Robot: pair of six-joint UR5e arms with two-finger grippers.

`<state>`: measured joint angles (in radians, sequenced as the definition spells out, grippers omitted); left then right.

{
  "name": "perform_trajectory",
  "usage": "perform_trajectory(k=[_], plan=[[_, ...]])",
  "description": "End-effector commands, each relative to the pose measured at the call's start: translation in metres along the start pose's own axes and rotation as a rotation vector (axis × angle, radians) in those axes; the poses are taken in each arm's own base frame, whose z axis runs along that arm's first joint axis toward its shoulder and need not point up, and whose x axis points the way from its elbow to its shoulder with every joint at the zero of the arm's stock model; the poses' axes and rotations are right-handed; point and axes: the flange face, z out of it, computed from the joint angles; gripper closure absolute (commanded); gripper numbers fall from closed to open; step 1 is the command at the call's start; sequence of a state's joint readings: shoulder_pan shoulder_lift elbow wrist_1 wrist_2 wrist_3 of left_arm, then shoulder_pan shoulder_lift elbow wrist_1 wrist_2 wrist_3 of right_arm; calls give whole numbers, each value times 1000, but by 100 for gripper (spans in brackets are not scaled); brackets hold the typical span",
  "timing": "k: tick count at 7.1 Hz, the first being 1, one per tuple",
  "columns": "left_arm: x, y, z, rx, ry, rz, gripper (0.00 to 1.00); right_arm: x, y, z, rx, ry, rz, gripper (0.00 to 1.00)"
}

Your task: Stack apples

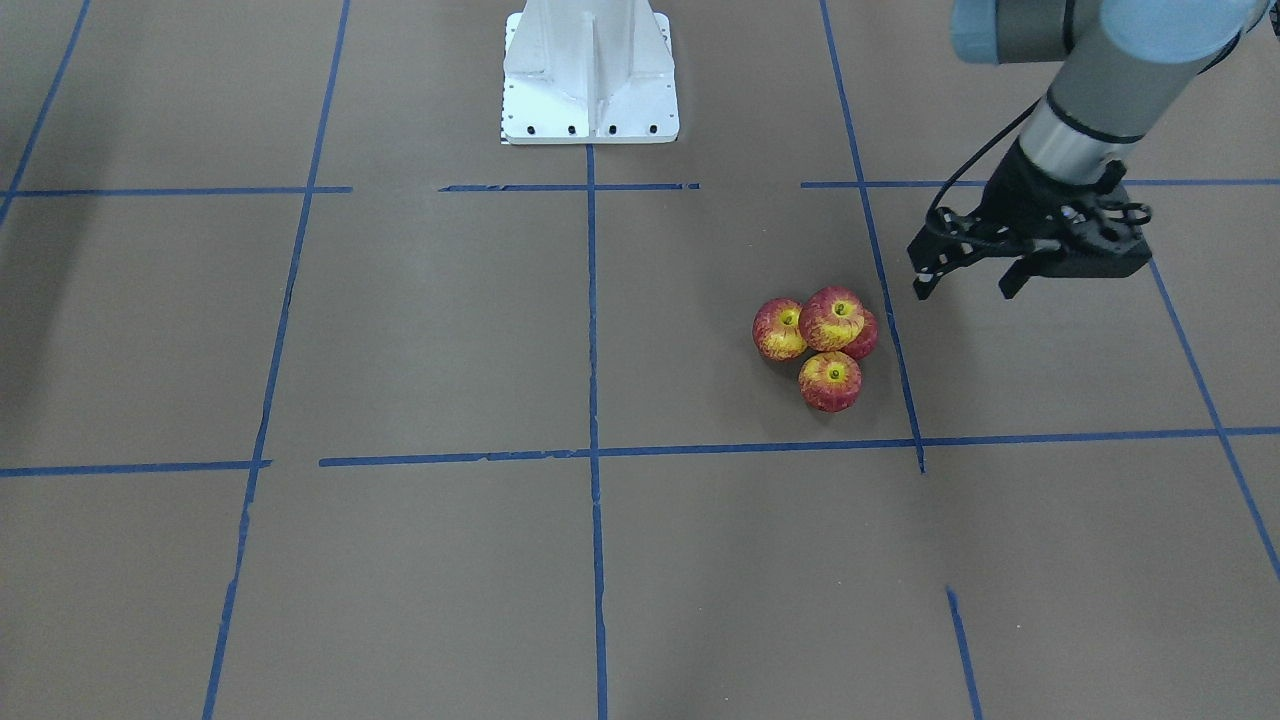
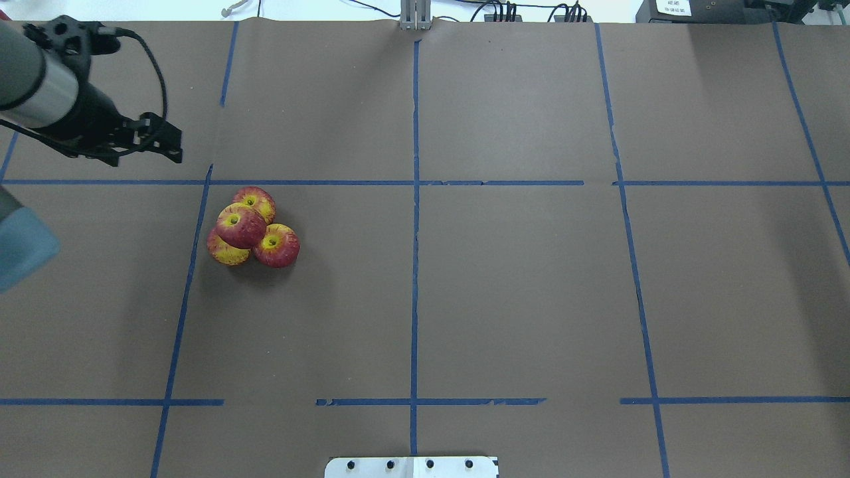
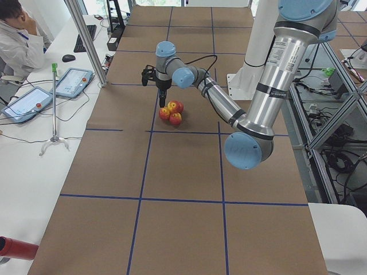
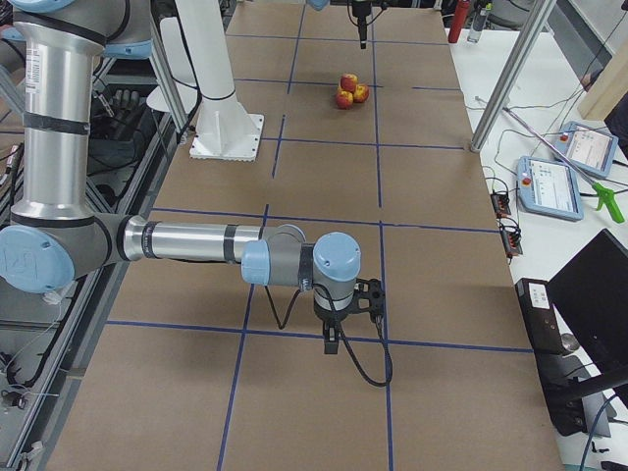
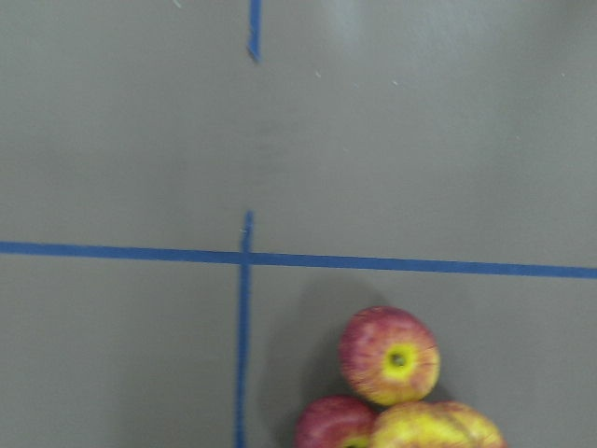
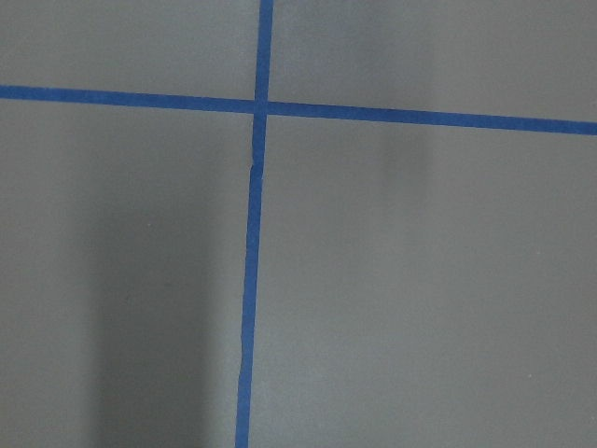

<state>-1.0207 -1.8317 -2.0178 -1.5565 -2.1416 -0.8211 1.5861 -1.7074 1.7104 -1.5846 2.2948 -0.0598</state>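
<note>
Four small red-and-yellow apples sit in a tight cluster on the brown table. One apple [image 1: 832, 318] [image 2: 240, 226] rests on top of the other three [image 1: 830, 381] [image 2: 277, 245]. The cluster also shows in the exterior left view [image 3: 172, 112], the exterior right view [image 4: 348, 90] and at the bottom of the left wrist view [image 5: 390, 355]. My left gripper [image 1: 965, 288] [image 2: 147, 158] is open and empty. It hovers above the table beside the cluster, apart from it. My right gripper [image 4: 334, 339] shows only in the exterior right view, far from the apples; I cannot tell if it is open.
The white robot base plate [image 1: 590, 80] stands at the table's robot-side edge. Blue tape lines [image 2: 415, 199] divide the brown table into squares. A person [image 3: 17, 40], tablets [image 3: 71, 80] and a small stand [image 3: 54, 109] are on the side bench beyond the table.
</note>
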Motion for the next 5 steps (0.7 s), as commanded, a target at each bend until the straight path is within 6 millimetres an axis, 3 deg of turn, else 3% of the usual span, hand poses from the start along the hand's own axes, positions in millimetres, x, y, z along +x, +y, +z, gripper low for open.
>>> perform_trajectory(k=[1,2,4,5], plan=[[-139,10,-42,-14,-31,157,0,0,0,0,0,0,1,0],[-209,7,-48,-27,-78,275,0,0,0,0,0,0,0,0],[-358,-13,-64,-38,-153,344,0,0,0,0,0,0,0,0],[-394,-11,-68,-80,-158,318,0,0,0,0,0,0,0,0]])
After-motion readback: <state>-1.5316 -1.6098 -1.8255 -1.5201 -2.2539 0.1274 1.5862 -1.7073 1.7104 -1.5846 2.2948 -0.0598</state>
